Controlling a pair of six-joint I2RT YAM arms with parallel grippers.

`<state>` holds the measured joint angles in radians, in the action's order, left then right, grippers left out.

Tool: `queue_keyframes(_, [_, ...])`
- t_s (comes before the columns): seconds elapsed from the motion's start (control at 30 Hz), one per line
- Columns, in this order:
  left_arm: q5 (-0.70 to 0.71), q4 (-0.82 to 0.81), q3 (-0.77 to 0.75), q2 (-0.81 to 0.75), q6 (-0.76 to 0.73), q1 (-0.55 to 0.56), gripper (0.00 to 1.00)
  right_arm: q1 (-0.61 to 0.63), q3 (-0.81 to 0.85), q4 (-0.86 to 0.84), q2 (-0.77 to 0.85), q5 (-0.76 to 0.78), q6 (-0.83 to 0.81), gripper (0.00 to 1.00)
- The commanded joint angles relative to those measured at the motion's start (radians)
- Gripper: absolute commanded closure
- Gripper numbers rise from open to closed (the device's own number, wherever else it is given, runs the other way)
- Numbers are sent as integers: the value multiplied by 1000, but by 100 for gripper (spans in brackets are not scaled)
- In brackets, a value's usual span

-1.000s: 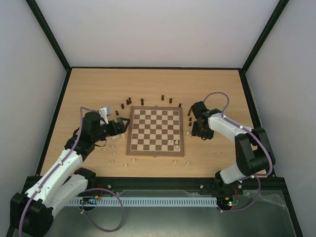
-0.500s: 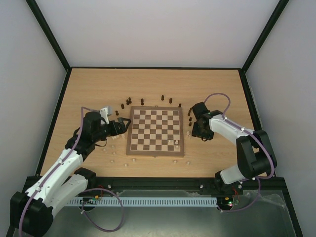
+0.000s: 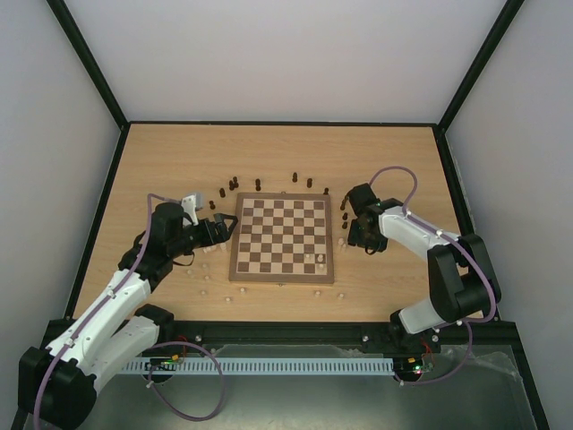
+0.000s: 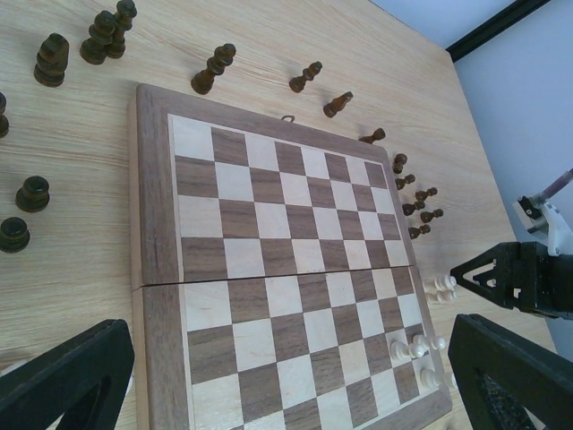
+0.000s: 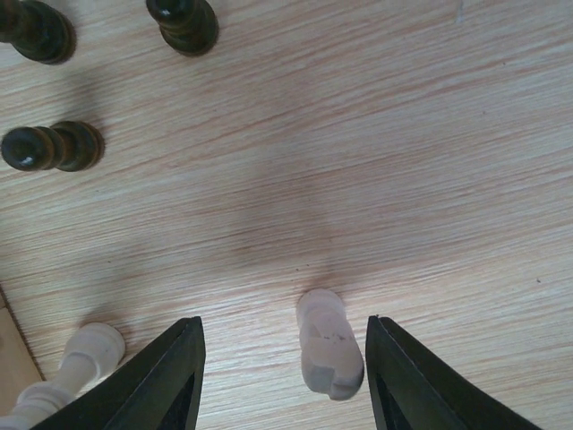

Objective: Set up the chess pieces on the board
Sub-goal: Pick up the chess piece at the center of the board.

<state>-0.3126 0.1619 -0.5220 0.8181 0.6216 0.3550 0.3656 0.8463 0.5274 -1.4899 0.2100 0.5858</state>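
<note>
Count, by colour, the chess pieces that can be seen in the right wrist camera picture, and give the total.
dark brown turned wooden chess pieces: 3
pale cream turned wooden chess pieces: 2 (one of them is cut by the lower left edge of the picture)
total: 5

Extends left arm [image 3: 116, 296] forward from the near-left base, elbow bent, left gripper [image 3: 224, 229] aimed inward, jaws spread wide. Folds right arm [image 3: 448, 269] back at the elbow; points right gripper [image 5: 282, 376] down, set low, fingers partly apart.
</note>
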Motion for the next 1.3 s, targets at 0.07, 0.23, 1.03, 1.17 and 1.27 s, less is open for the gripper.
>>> queue_keyframes(0.07, [6,-14,8,-1,4,5,0,-4,21,-3,-12,-26,-19,50])
queue_keyframes(0.23, [8,-14,8,2,4,6,0,-4,4,-10,1,-47,-19,52])
queue_keyframes(1.03, [15,-17,7,11,4,7,1,-1,-32,-5,26,-55,8,84])
queue_keyframes(1.17, [15,-18,7,13,4,9,0,0,-32,-4,37,-58,6,88])
queue_keyframes(1.27, [17,-19,7,14,3,9,1,7,-21,7,57,-52,9,89])
